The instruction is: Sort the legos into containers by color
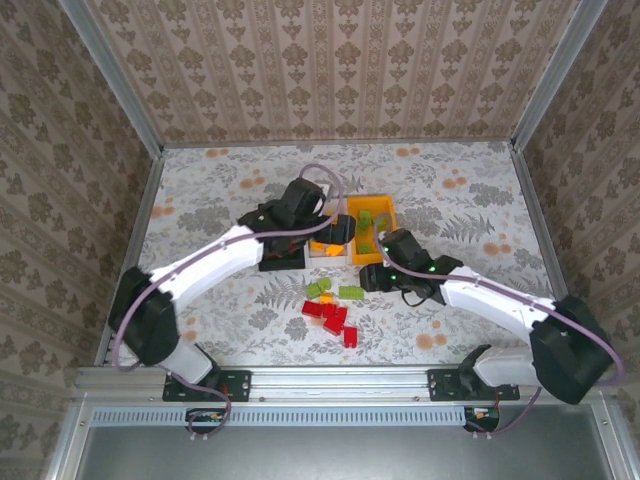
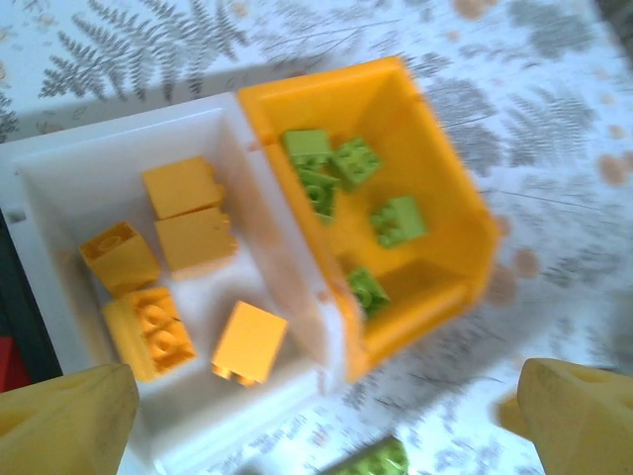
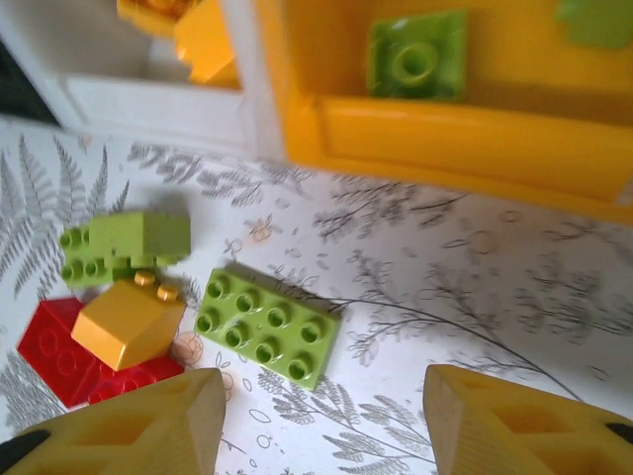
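Our left claw point(image 2: 326, 430) hangs spread wide and empty above the white bin point(image 2: 59, 188), where orange bricks point(image 2: 193, 242) lie. Green bricks point(image 2: 399, 220) sit in the orange bin point(image 2: 435, 148) at its 1 o'clock. Our right claw point(image 3: 321, 421) is parted, gripping nothing. A green plate point(image 3: 265, 328) lies on the table point(image 3: 445, 297) at its 12 o'clock, a small pile point(image 3: 109, 317) at 10. We judge the plate light, stiff and slick: pinch its long edges.

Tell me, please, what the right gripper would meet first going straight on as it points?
Probably the flat light green brick, lying on the table just ahead of the right gripper, slightly left of centre; depth is unclear, so bare table might come first.
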Tool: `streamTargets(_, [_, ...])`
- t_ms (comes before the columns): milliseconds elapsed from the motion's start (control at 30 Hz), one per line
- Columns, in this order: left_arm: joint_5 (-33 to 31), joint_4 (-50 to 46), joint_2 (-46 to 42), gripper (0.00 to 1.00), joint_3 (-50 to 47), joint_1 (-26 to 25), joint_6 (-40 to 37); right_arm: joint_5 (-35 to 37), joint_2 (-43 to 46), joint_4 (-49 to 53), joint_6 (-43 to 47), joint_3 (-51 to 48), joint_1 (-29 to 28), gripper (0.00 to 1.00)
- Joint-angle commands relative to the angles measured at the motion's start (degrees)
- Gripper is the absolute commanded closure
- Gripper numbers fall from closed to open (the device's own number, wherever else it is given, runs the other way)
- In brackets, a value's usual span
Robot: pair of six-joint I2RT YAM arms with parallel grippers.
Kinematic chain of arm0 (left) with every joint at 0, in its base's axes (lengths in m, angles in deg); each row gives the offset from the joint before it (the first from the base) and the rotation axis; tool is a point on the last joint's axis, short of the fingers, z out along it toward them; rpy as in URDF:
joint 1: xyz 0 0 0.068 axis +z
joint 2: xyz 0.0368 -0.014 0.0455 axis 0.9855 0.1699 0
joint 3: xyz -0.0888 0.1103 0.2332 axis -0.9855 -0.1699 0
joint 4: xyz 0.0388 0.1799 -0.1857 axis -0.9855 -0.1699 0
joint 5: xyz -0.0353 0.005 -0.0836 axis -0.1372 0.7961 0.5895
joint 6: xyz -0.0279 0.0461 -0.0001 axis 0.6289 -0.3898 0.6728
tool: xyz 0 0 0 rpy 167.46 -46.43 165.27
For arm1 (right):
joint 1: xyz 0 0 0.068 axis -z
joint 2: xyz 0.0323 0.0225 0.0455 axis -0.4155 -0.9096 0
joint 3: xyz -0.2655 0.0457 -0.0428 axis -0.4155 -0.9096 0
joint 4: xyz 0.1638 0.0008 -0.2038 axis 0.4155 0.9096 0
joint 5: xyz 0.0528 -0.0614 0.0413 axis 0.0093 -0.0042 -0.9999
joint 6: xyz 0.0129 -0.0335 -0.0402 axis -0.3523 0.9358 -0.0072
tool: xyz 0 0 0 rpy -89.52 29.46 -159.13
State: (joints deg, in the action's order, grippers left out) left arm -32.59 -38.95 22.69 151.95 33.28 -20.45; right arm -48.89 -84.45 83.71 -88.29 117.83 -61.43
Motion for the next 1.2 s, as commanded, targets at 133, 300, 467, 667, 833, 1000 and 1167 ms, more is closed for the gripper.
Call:
streamTargets(133, [-5.72,-0.71,-13.56,0.0,-13.68,-7.3,4.91,-0.79,-10.2,-5.23,4.46,5.86,-2.06,0.44])
streamTargets(300, [-8.28,-1.28,-22.51,0.0,-21.99,-9.07,9.44,-0.85,-15.82,-6.21,5.18,9.0,-2.42,0.41])
streamTargets(467, [-10.26,-2.09,-29.02,0.0,-27.74,-8.94,12.5,-0.68,-19.73,-4.46,5.93,10.13,-4.02,0.4])
streamTargets(667, [-11.4,-4.28,-32.98,0.0,-30.24,-7.77,13.51,-1.87,-19.45,-4.21,3.78,7.23,-5.7,0.44])
streamTargets(833, [-10.56,-4.79,-36.11,0.0,-32.09,-6.06,14.29,0.22,-16.4,0.62,2.65,4.77,-8.56,0.51])
streamTargets(1000, [-9.6,-4.11,-38.73,0.0,-34.45,-4.81,15.14,8.39,-13.02,5.32,0.88,2.67,-10.9,0.51])
streamTargets(1167, [-8.63,-4.02,-38.59,0.0,-35.12,-3.87,15.5,12.19,-14.7,6.67,1.7,3.4,-11.98,0.51])
